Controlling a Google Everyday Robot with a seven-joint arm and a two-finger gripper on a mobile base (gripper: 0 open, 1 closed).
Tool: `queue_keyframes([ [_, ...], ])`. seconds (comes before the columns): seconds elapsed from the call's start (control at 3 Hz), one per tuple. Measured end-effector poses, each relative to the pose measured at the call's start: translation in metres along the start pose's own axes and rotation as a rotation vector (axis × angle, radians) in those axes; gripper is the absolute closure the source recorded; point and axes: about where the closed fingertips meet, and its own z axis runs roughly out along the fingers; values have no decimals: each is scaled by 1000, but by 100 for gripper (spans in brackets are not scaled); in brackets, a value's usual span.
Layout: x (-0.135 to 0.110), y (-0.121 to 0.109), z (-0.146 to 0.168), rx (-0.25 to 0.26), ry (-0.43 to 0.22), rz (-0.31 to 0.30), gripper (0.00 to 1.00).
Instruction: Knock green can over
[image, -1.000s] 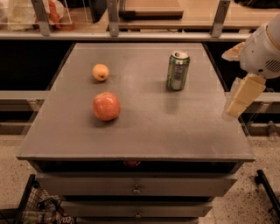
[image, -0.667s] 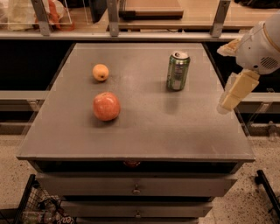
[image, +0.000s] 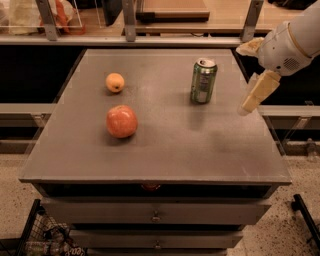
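Hovering over the grey table's (image: 165, 155) right edge, the gripper (image: 244, 76) has its two tan fingers (image: 259, 91) spread apart, holding nothing. The green can (image: 203, 81) stands upright near its left, untouched; a red apple (image: 121, 121) sits farther left.

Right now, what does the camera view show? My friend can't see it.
A green can stands upright on a grey table, and the robot's pincer hangs to its right in the picture, not touching. A red apple and a small orange fruit sit further left.
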Motion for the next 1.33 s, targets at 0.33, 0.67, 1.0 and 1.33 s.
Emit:
queue_keyframes([
  [0.33, -8, -20, 24, -28, -78, -17, 0],
  [0.67, -11, -34, 46, -54, -139, -17, 0],
  [1.0, -10, -44, 63, -70, -174, -13, 0],
  [1.33, -2, -57, 79, -67, -199, -2, 0],
])
